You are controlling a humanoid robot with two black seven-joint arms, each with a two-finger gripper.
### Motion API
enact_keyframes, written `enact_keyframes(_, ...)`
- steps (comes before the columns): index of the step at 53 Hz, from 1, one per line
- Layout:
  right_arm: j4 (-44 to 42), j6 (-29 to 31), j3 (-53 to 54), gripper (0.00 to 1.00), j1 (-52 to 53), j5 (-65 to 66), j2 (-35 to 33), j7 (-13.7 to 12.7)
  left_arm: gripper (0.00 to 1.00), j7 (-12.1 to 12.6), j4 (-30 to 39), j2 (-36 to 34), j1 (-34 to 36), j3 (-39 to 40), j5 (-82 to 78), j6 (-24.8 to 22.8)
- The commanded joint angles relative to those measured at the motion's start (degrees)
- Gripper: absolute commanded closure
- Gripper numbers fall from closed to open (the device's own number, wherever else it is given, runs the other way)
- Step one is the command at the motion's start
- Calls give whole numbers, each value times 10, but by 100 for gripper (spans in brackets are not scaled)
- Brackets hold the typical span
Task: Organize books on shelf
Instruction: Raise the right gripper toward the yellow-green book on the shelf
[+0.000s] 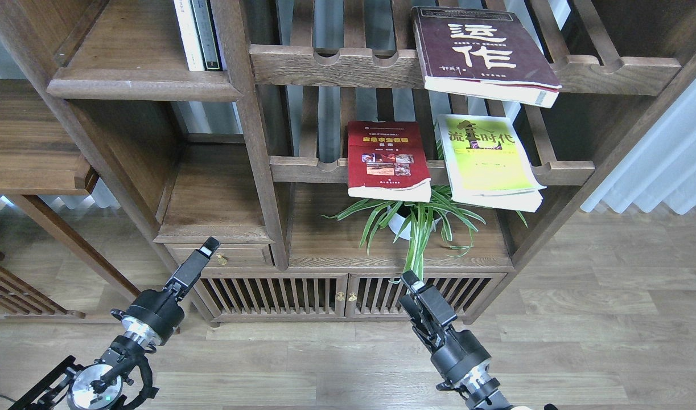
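The dark maroon book (484, 54) lies tilted on the upper slatted rack, jutting over its front rail. The red book (387, 159) and the yellow-green book (487, 162) lie side by side on the lower slatted rack, overhanging its rail. The flat shelf (137, 85) with the rounded, scuffed lip is at the upper left. My left gripper (208, 246) is low, in front of the small drawer. My right gripper (410, 280) is low, in front of the cabinet doors under the plant. Both hold nothing; their fingers cannot be told apart.
Thin white and dark-spined volumes (197, 34) stand at the right end of the flat shelf. A spider plant in a white pot (413, 219) sits under the two lower books. A slatted cabinet (302, 296) is below. A white curtain (666, 148) hangs at the right.
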State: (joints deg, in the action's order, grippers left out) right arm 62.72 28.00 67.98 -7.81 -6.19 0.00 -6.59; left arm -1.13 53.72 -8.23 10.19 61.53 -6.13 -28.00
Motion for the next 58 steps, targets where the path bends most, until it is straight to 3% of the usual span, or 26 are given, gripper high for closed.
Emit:
enact_keyframes(1,-4,0,7,1,14,0,0,1,0,0,1,0,0,7,1,0)
enact_keyframes(16,-7,0,18,1,42,-20,0,4,0,0,2,-4,-1,23,1,0)
enact_keyframes(27,-8,0,33,1,73,-111,0,52,0,0,1,-3,-3,23,1,0)
enact_keyframes(38,-11,0,56,1,78,-122,0,82,0,0,1,-3,-3,23,0,0)
enact_keyframes(58,-39,0,80,1,107,-122,0,87,0,0,2,0,-4,25,1,0)
